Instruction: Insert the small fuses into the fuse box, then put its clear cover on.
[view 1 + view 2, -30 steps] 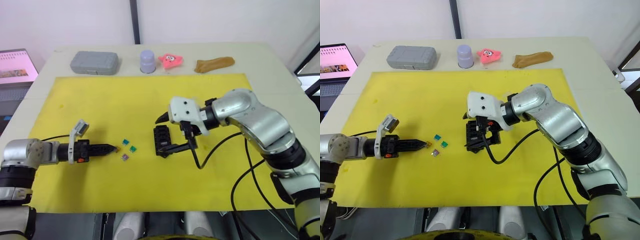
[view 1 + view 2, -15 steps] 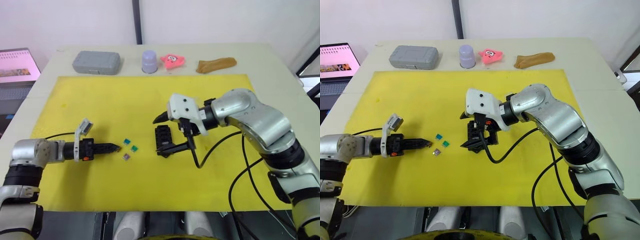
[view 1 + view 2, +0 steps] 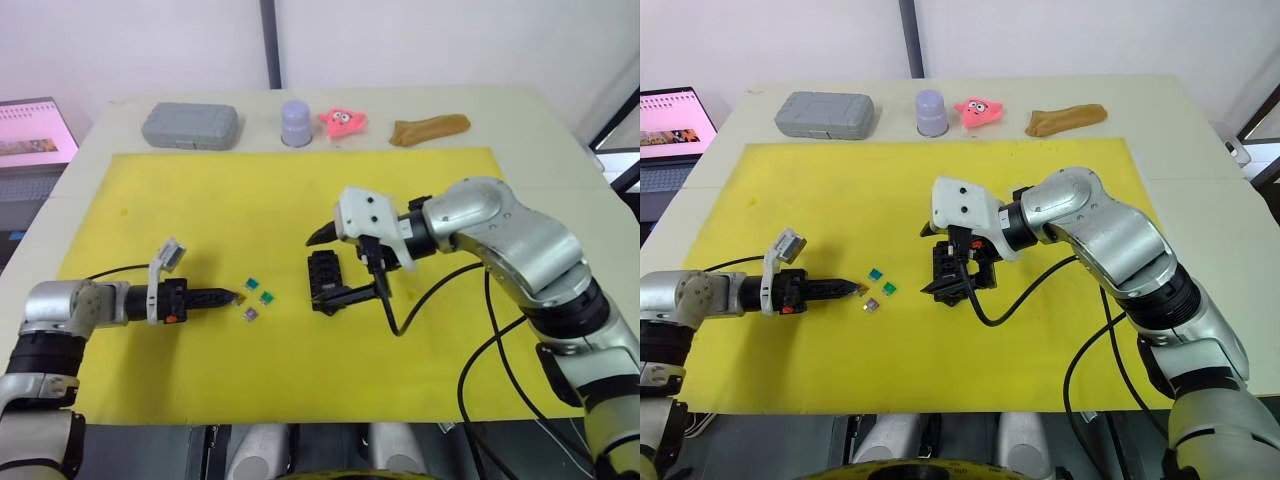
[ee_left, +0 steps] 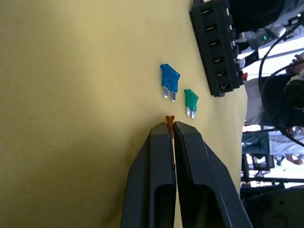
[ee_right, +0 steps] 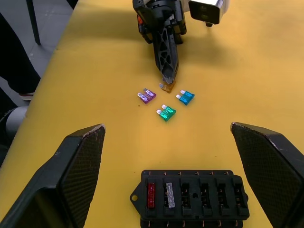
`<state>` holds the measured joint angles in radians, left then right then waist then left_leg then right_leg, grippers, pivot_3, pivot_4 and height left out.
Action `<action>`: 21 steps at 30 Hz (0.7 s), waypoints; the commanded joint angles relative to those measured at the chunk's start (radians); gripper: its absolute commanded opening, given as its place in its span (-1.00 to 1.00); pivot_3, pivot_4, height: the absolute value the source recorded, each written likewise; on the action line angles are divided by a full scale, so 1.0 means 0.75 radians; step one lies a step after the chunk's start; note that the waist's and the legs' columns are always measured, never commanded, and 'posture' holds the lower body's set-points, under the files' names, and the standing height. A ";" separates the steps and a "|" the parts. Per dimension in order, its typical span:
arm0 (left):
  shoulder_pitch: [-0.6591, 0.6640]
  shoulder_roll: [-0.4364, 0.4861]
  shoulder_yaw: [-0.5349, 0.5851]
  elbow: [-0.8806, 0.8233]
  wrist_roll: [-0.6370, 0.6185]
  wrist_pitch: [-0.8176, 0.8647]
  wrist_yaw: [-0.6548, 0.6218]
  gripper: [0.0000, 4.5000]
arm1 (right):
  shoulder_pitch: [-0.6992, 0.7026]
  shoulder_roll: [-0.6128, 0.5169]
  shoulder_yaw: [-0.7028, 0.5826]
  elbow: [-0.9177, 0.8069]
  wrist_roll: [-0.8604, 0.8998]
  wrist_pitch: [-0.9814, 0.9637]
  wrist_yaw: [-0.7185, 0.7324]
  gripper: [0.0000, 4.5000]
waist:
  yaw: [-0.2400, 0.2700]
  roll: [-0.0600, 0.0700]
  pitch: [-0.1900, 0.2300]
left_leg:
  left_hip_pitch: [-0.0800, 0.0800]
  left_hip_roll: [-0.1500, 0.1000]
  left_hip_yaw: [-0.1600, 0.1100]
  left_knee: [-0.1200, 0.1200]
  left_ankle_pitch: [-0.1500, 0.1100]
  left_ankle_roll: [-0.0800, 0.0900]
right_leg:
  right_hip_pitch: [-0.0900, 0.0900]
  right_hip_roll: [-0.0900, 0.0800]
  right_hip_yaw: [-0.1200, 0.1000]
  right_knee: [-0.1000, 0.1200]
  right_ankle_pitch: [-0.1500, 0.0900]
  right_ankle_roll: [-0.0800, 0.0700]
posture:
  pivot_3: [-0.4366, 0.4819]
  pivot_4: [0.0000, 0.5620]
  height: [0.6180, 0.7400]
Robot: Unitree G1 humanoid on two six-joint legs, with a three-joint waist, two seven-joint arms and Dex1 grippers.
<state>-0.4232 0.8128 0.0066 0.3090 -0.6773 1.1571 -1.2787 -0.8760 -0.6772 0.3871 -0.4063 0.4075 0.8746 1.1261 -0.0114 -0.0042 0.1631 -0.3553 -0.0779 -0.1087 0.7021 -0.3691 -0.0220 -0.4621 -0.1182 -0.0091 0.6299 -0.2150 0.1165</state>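
- Fuse box (image 5: 190, 195) lies mid yellow mat (image 3: 300, 190), 2 slots already filled with a red and a grey fuse; right gripper (image 5: 173, 156) hovers over it, fingers spread wide, probably to steady it.
- Left gripper (image 4: 171, 130), left of the box, is clamped on an orange fuse (image 4: 169, 120), likely lifting it for insertion.
- Blue fuse (image 4: 170, 79), green fuse (image 4: 191, 99) and purple fuse (image 5: 147, 96) wait beside it.
- Since 1 second ago, the left gripper has crept nearer the box.
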 commanded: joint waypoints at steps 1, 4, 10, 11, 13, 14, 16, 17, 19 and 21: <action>0.024 0.024 -0.021 -0.018 0.028 -0.024 -0.002 -0.98 | -0.030 -0.004 -0.018 -0.017 -0.004 -0.029 0.003 1.00 | -0.001 0.000 0.000 | 0.000 0.000 0.000 0.000 0.000 0.000 | 0.000 0.000 0.000 0.000 0.000 0.000 | -0.05 -0.47 1.00; 0.026 0.025 -0.019 -0.018 0.034 -0.039 0.000 -0.98 | -0.027 -0.006 -0.019 -0.013 -0.007 -0.034 0.004 1.00 | -0.002 0.000 0.000 | 0.000 0.000 0.000 0.000 0.000 0.000 | 0.000 0.000 0.000 0.000 0.000 0.000 | -0.05 -0.47 1.00; 0.033 0.042 -0.005 -0.033 0.037 -0.048 -0.006 -0.98 | -0.021 -0.010 -0.022 -0.014 -0.011 -0.038 0.002 1.00 | -0.002 0.000 0.000 | 0.000 0.000 0.000 0.000 0.000 0.000 | 0.000 0.000 0.000 0.000 0.000 0.000 | -0.05 -0.47 1.00; 0.034 0.050 0.003 -0.035 0.033 -0.048 -0.010 -0.98 | -0.020 -0.010 -0.023 -0.013 -0.012 -0.039 0.002 1.00 | -0.003 0.000 0.000 | 0.000 0.000 0.000 0.000 0.000 0.000 | 0.000 0.000 0.000 0.000 0.000 0.000 | -0.05 -0.47 1.00; 0.028 0.060 0.027 -0.033 0.022 -0.040 -0.008 -0.98 | -0.018 -0.011 -0.024 -0.013 -0.015 -0.040 0.002 1.00 | -0.004 0.000 0.000 | 0.000 0.000 0.000 0.000 0.000 0.000 | 0.000 0.000 0.000 0.000 0.000 0.000 | -0.05 -0.47 1.00; 0.020 0.065 0.046 -0.034 0.009 -0.027 -0.005 -0.98 | -0.017 -0.011 -0.024 -0.013 -0.015 -0.040 0.001 1.00 | -0.005 0.000 0.000 | 0.000 0.001 0.000 0.000 0.000 0.000 | -0.001 0.000 0.000 0.000 0.000 0.000 | -0.05 -0.47 1.00; 0.019 0.077 0.076 -0.051 -0.010 -0.022 -0.011 -0.98 | -0.017 -0.011 -0.026 -0.012 -0.014 -0.038 0.001 1.00 | -0.005 0.000 0.000 | 0.000 0.001 0.000 -0.001 0.000 0.000 | -0.001 0.000 0.000 0.000 0.000 0.000 | -0.05 -0.47 1.00; 0.025 0.086 0.095 -0.074 -0.027 -0.015 -0.021 -0.98 | -0.017 -0.011 -0.027 -0.012 -0.013 -0.037 0.002 1.00 | -0.006 0.000 0.000 | 0.000 0.001 0.000 -0.001 0.000 0.000 | -0.001 0.000 0.000 0.000 0.000 0.000 | -0.05 -0.47 1.00; 0.037 0.100 0.125 -0.122 -0.063 0.006 -0.022 -0.98 | -0.016 -0.013 -0.029 -0.013 -0.010 -0.034 0.002 1.00 | -0.008 0.000 0.000 | -0.001 0.001 0.000 -0.001 0.000 0.000 | -0.002 0.001 0.000 0.000 0.000 0.000 | -0.05 -0.47 1.00; 0.057 0.116 0.170 -0.194 -0.103 0.021 -0.016 -0.98 | -0.015 -0.008 -0.039 -0.006 0.011 0.000 0.000 1.00 | -0.008 0.000 0.000 | -0.001 0.001 0.000 -0.001 0.000 0.000 | -0.003 0.001 0.000 0.000 0.000 0.000 | -0.05 -0.47 1.00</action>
<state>-0.3848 0.8783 0.0857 0.2155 -0.7152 1.1600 -1.2849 -0.8755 -0.6831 0.3861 -0.4051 0.3991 0.8688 1.1260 -0.0172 -0.0044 0.1633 -0.3564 -0.0769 -0.1083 0.7009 -0.3692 -0.0221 -0.4642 -0.1178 -0.0090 0.6296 -0.2151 0.1165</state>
